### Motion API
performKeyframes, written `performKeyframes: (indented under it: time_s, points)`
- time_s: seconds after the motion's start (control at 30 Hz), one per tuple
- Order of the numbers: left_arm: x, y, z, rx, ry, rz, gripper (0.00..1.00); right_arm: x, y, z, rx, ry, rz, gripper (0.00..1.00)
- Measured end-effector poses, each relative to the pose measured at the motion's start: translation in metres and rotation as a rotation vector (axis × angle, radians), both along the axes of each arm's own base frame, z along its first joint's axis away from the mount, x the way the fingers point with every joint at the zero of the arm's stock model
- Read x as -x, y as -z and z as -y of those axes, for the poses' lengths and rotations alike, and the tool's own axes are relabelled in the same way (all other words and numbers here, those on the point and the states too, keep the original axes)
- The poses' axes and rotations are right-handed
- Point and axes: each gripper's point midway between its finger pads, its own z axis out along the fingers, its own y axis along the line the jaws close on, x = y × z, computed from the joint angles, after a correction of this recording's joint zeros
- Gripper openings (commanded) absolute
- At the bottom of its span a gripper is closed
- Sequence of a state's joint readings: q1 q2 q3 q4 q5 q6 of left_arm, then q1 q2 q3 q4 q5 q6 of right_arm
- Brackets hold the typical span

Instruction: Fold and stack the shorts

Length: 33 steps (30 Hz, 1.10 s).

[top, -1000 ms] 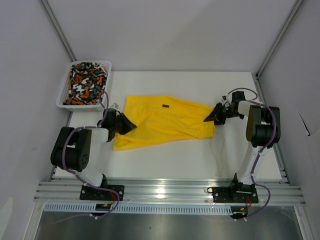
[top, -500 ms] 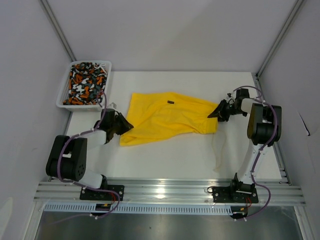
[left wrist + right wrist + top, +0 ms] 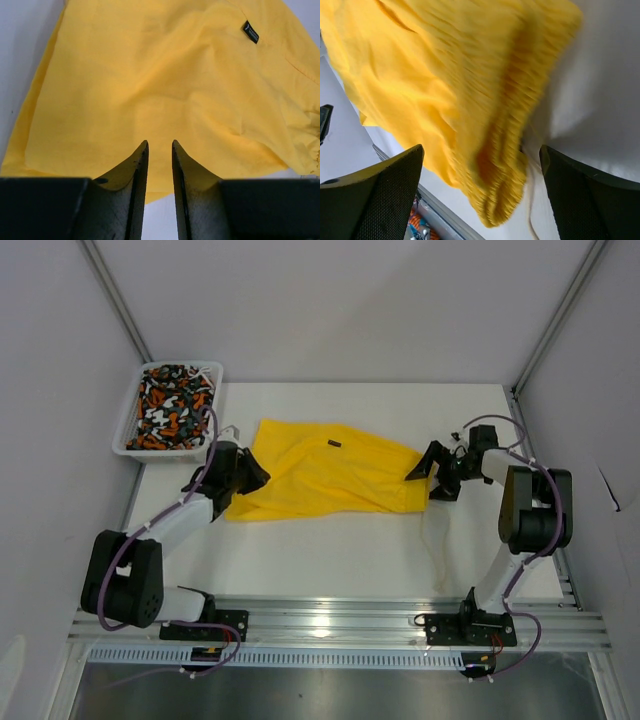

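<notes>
**Top view.** The yellow shorts [image 3: 325,475] are lying spread across the middle of the white table [image 3: 340,550], with the waistband to the right and the leg end to the left. A small black label [image 3: 331,443] is showing on the upper face. A pale drawstring [image 3: 432,540] is trailing from the waistband toward the near edge. The left gripper [image 3: 247,473] is raised above the table at the left edge of the fabric. The right gripper [image 3: 428,480] is sitting at the right edge with its jaws spread wide. The patterned shorts [image 3: 172,405] are lying bundled in the white mesh basket [image 3: 128,450] at the far left corner, well apart from the yellow pair.

**Left wrist.** The left gripper [image 3: 159,144] is showing only a narrow gap between its fingers. The near hem of the yellow shorts [image 3: 150,75] is running across that gap. I cannot tell whether the cloth is pinched. The label [image 3: 251,32] is lying at upper right.

**Right wrist.** The right gripper [image 3: 480,150] is standing fully apart and holding nothing. The gathered waistband of the yellow shorts [image 3: 445,75] is appearing between its fingers [image 3: 380,195], blurred, with bare table [image 3: 600,100] beside it.
</notes>
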<state>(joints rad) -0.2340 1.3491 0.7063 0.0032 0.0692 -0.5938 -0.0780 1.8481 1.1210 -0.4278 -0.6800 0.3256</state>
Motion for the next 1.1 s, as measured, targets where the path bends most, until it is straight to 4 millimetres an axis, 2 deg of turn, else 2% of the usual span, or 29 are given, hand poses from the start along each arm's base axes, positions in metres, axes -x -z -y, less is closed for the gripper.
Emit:
performKeyframes:
  time_s: [0.1, 0.2, 0.33, 0.6, 0.8, 0.83, 0.9, 1.1]
  points:
    - [-0.001, 0.000, 0.007, -0.007, 0.018, -0.004, 0.29, 0.014, 0.005, 0.005, -0.010, 0.029, -0.025, 0.99]
    - [-0.002, 0.009, 0.013, -0.020, 0.034, -0.026, 0.29, 0.023, 0.005, 0.005, -0.008, 0.036, -0.007, 0.95]
    - [-0.007, 0.029, 0.015, -0.046, 0.043, -0.077, 0.29, 0.033, 0.007, 0.001, -0.032, 0.045, 0.014, 0.84]
    - [-0.013, 0.054, 0.016, -0.069, 0.050, -0.141, 0.29, 0.026, 0.009, -0.003, -0.072, 0.062, 0.045, 0.73]
    - [-0.013, 0.054, 0.016, -0.074, 0.055, -0.137, 0.29, 0.020, 0.013, 0.002, -0.060, 0.073, 0.040, 0.34]
    - [-0.013, 0.054, 0.016, -0.074, 0.055, -0.136, 0.29, 0.019, 0.014, 0.003, -0.060, 0.073, 0.040, 0.19]
    - [-0.014, 0.053, 0.016, -0.074, 0.056, -0.134, 0.29, 0.020, 0.015, 0.003, -0.059, 0.074, 0.035, 0.01]
    - [-0.014, 0.059, 0.011, -0.077, 0.044, -0.148, 0.28, 0.024, 0.017, 0.011, -0.038, 0.083, 0.008, 0.00]
